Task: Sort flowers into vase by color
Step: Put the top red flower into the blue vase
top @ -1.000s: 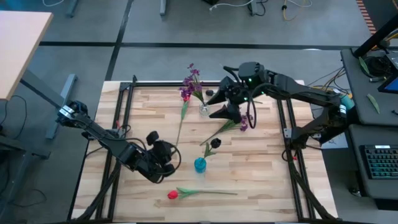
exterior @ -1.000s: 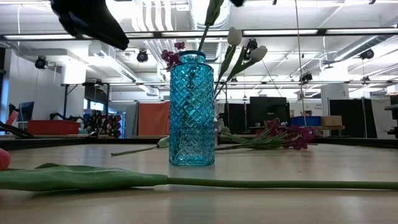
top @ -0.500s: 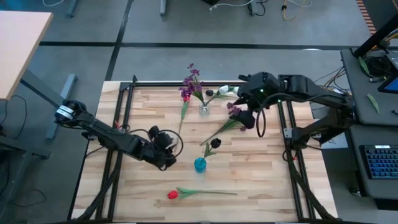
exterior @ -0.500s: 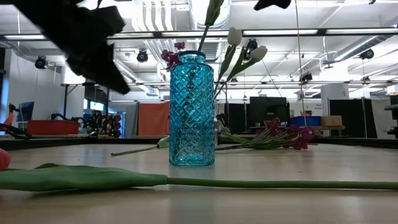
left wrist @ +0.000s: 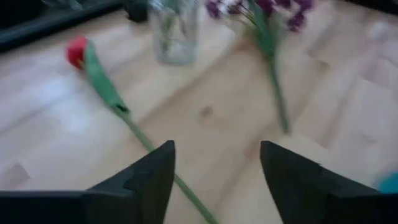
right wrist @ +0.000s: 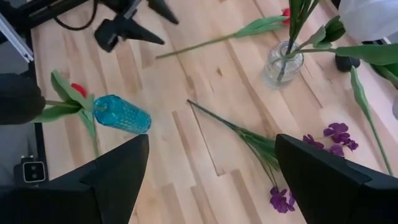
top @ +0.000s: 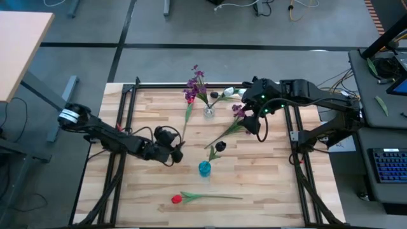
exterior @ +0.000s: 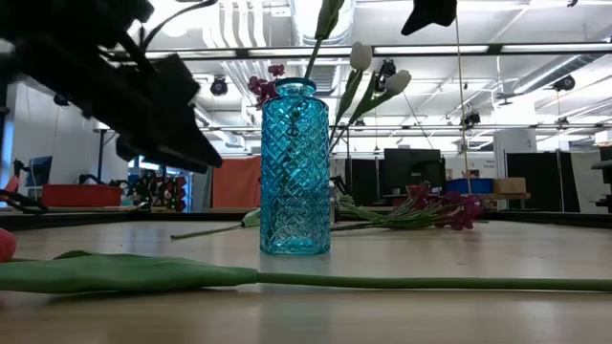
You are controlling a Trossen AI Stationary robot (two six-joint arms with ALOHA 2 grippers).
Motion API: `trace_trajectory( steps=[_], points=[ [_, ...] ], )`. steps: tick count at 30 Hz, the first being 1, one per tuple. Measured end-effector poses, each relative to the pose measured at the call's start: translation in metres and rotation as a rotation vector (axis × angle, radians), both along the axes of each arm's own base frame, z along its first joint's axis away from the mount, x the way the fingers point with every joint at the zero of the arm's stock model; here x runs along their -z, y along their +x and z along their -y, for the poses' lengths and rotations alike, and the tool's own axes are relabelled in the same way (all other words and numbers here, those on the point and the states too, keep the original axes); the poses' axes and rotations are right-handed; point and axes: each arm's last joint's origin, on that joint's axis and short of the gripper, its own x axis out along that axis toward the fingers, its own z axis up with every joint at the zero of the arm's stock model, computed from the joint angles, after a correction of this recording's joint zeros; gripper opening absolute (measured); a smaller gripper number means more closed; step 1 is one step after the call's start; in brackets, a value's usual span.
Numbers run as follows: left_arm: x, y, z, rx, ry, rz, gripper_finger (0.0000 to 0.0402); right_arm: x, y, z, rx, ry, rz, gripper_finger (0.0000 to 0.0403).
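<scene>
The blue vase [top: 204,168] stands near the middle of the table [top: 267,191]. In the high view its mouth is partly hidden by the near-black bloom [top: 219,147] and leaves rising from it. In the low view the bloom is cut off by the top edge, and the stem and two white buds [exterior: 360,55] show above the rim.

The clear vase [top: 208,112] stands near the far edge. Purple flowers [top: 193,86] lean out of it toward the far left corner, but how many stems it holds is hard to make out. In the left wrist view it is blurred and cropped.

A red tulip [top: 176,199] lies near the near edge, its long axis along that edge, head toward the left side and stem toward the right. A second red tulip [left wrist: 77,50] lies just left of the clear vase, stem running toward the near edge; its head is hard to pick out from above. A purple spray [top: 240,124] lies flat between the two vases, heads toward the far right corner, stem pointing at the blue vase.

The left gripper [top: 170,152] hovers left of the blue vase, fingers apart, empty. The right gripper [top: 252,124] hangs by the spray's heads, fingers spread wide, empty.
</scene>
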Motion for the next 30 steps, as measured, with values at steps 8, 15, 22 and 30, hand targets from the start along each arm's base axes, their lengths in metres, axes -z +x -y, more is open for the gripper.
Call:
trace_trajectory(
  steps=[8, 15, 22, 30],
  points=[
    [0.042, 0.014, -0.039, -0.164, 0.098, -0.069, 0.0251, 0.002, 0.000, 0.000, 0.002, -0.006, -0.008, 0.0341],
    [0.072, 0.023, -0.051, -0.177, 0.045, -0.111, 0.0218, 0.002, 0.001, 0.000, 0.003, -0.008, 0.004, 0.0341],
    [0.081, 0.026, -0.054, -0.219, -0.042, -0.091, 0.0171, 0.002, 0.002, 0.001, 0.003, -0.009, 0.003, 0.0341],
    [0.076, 0.017, -0.054, -0.259, -0.145, -0.117, 0.0013, 0.002, 0.002, 0.001, -0.010, -0.019, 0.002, 0.0341]
  ],
)
